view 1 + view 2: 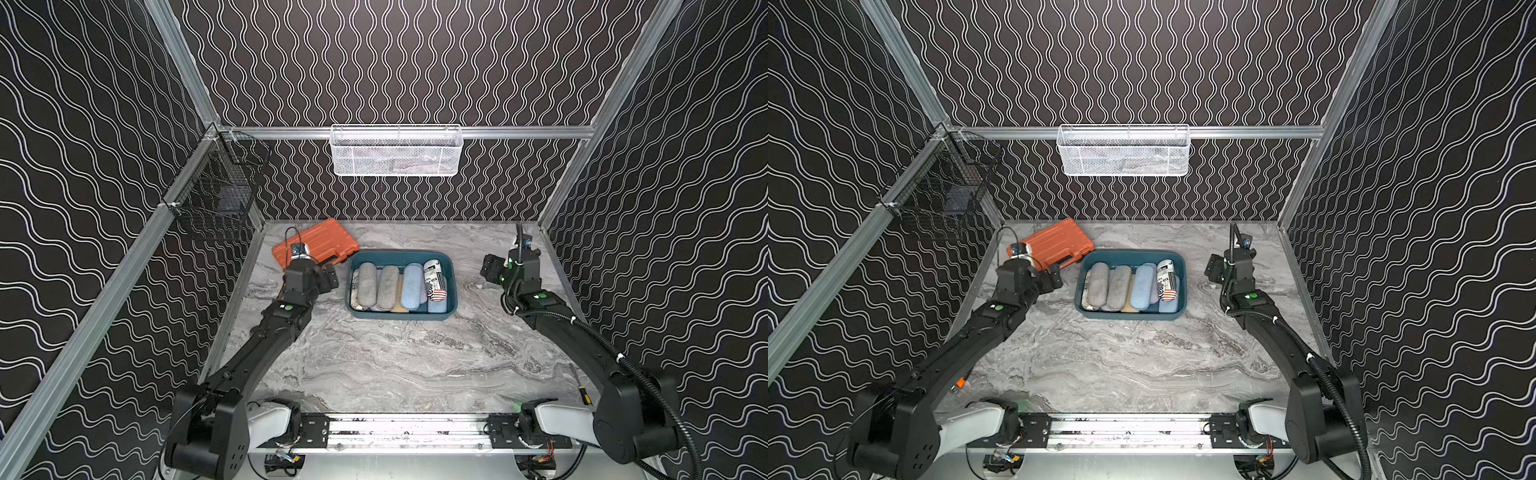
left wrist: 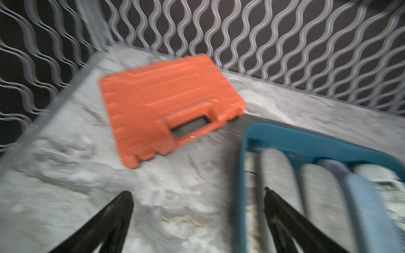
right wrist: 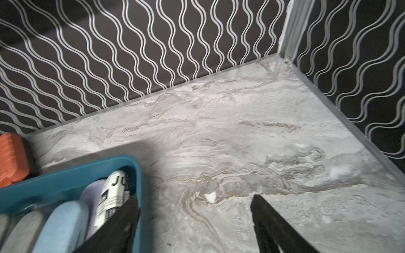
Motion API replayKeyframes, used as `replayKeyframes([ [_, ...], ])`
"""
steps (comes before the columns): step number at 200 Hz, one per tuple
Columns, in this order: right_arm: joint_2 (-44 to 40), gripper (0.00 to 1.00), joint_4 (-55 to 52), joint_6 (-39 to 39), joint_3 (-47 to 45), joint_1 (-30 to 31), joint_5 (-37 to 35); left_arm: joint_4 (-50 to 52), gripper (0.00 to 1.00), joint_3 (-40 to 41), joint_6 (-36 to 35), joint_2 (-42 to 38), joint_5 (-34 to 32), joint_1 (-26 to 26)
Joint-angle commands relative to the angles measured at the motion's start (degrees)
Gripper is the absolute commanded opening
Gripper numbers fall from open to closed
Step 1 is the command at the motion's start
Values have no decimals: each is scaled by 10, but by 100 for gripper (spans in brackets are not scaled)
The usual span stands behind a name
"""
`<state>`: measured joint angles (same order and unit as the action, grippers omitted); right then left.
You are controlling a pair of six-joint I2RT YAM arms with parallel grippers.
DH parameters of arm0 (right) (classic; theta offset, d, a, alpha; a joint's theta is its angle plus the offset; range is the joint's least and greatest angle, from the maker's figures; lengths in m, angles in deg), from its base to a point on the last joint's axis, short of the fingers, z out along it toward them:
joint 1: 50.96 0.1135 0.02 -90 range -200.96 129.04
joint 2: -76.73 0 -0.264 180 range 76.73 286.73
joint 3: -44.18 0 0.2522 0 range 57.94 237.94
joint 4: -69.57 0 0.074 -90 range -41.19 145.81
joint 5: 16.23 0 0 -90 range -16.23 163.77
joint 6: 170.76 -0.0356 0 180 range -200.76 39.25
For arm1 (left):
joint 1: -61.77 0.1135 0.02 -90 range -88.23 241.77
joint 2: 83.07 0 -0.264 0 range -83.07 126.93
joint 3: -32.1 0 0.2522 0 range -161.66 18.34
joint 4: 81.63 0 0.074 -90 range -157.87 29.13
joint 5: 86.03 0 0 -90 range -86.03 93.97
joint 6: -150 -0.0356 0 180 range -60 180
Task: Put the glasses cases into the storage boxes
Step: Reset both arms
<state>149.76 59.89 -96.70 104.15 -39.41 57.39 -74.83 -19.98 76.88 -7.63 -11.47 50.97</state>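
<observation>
The dark teal storage box (image 1: 401, 254) sits mid-table in both top views, holding several glasses cases side by side: two grey ones (image 1: 366, 282), a light blue one (image 1: 410, 286) and a newspaper-printed one (image 1: 434, 278) at its right end. My left gripper (image 1: 330, 277) hovers just left of the box, open and empty; in the left wrist view (image 2: 197, 192) one finger hangs over the box's edge (image 2: 306, 140). My right gripper (image 1: 490, 268) is off to the box's right, open with only bare table between its fingers (image 3: 195, 200). The printed case (image 3: 111, 192) lies by the box wall (image 3: 65, 177).
An orange ribbed tool case (image 1: 316, 243) lies at the back left, touching the box's corner. A white mesh basket (image 1: 395, 149) hangs on the back wall and a black wire basket (image 1: 220, 183) on the left wall. Patterned walls close three sides.
</observation>
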Motion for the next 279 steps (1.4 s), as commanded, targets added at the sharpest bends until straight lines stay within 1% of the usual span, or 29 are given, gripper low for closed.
replayKeyframes([
  [1,-7,82,81,29,-27,-6,-11,-163,96,45,-120,-16,-35,13],
  [20,-13,82,118,33,-57,-17,-17,-208,96,78,-160,-18,-52,20],
  [30,-16,82,135,34,-69,-23,-13,-241,95,92,-166,-8,-46,25],
  [37,-18,81,147,35,-75,-26,-10,-245,95,94,-170,3,-42,26],
  [54,-18,81,154,44,-80,-31,-15,-281,96,102,-176,34,-52,28],
  [65,-17,81,160,49,-85,-34,-28,-316,96,113,-169,55,-37,42],
  [70,-16,81,166,53,-90,-35,-32,-316,96,114,-173,62,-30,46],
  [79,-14,81,181,56,-99,-38,-36,-327,97,117,-176,75,-29,50],
  [84,-12,82,190,57,-106,-42,-37,-353,99,124,-178,83,-25,53],
  [91,-9,82,202,55,-113,-47,-38,-352,99,127,-170,94,-12,60],
  [114,-5,84,233,56,-138,-64,-38,-479,99,165,-173,156,-2,70],
  [125,-10,86,256,62,-154,-71,-42,-485,99,162,-177,176,19,69],
  [129,-13,87,266,64,-161,-73,-43,-507,99,166,-182,185,19,69],
  [138,-18,89,288,66,-177,-80,-44,-512,99,174,-180,186,23,69],
  [149,-20,92,312,73,-193,-88,-43,-543,99,181,-182,198,20,69],
  [190,-12,100,364,83,-231,-110,-46,-546,99,182,-187,199,14,63],
  [239,42,100,440,117,-257,-115,-24,-548,99,184,-187,199,14,62],
  [265,95,100,527,132,-282,-117,6,-547,99,184,-186,198,14,62],
  [274,125,100,575,139,-294,-117,21,-549,99,184,-188,199,14,62],
  [279,142,100,621,147,-301,-117,31,-547,99,183,-186,198,15,62],
])
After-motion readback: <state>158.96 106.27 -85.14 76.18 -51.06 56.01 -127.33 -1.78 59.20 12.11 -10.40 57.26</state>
